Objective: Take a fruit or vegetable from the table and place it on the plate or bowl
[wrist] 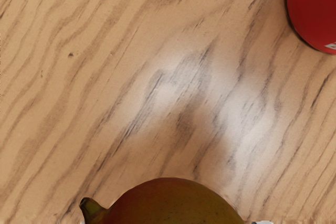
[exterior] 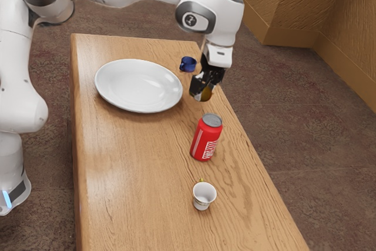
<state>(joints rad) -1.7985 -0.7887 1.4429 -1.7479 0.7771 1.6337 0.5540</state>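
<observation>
Over the tabletop (exterior: 129,174), a mango (exterior: 202,90) hangs in the jaws.
They clench it clear of the wood, just beside the white plate (exterior: 138,85), likely so it can pass over the rim.

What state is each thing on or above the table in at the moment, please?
gripper: shut on the fruit.
fruit: held, not yet on the plate.
plate: empty.
red can: upright.
white cup: upright, empty.
blue cup: pose unclear.
</observation>
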